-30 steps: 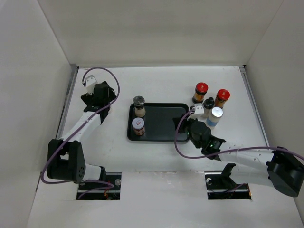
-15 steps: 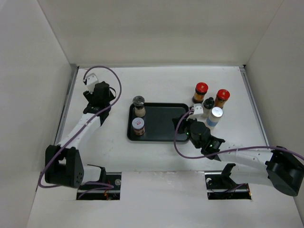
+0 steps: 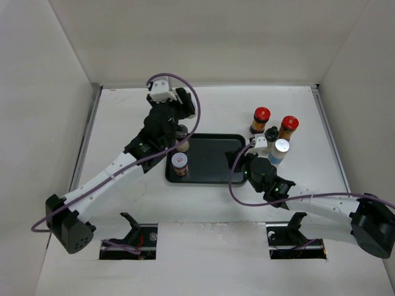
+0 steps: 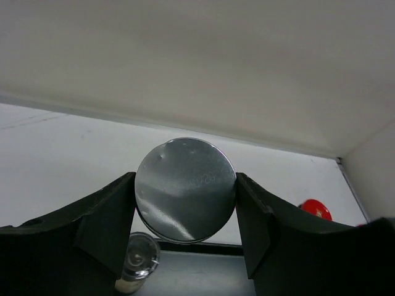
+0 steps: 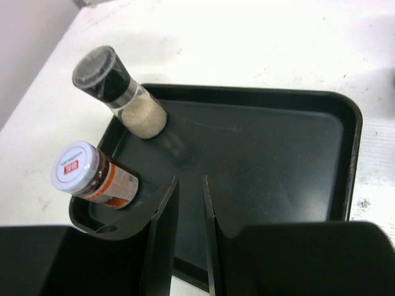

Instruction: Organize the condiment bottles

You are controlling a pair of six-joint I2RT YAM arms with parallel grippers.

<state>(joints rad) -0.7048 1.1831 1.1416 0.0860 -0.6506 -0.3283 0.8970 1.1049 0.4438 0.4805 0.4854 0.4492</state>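
Note:
My left gripper [image 4: 185, 185] is shut on a silver-capped bottle [image 4: 185, 189], held in the air above the back left corner of the black tray [image 4: 203, 271]. In the top view the left gripper [image 3: 185, 113] hangs over the beige-filled jar [image 3: 181, 142]. That jar [image 5: 120, 92] and a red-labelled, white-capped jar [image 5: 92, 176] stand at the tray's left end. My right gripper [image 5: 189, 180] hovers over the tray's right part [image 3: 216, 157], its jaws a narrow gap apart with nothing between them. Right of the tray stand two red-capped brown bottles [image 3: 261, 116] [image 3: 289, 124], a black-capped one [image 3: 271, 132] and a silver-capped one [image 3: 281, 147].
White walls close in the table on the left, back and right. The right arm's purple cable [image 3: 237, 191] loops beside the tray's front right corner. The four loose bottles stand close together just behind the right wrist.
The left arm has swung from the table's far left to above the tray's back left corner, its jaws now closed on the silver-capped bottle. The right gripper has barely moved.

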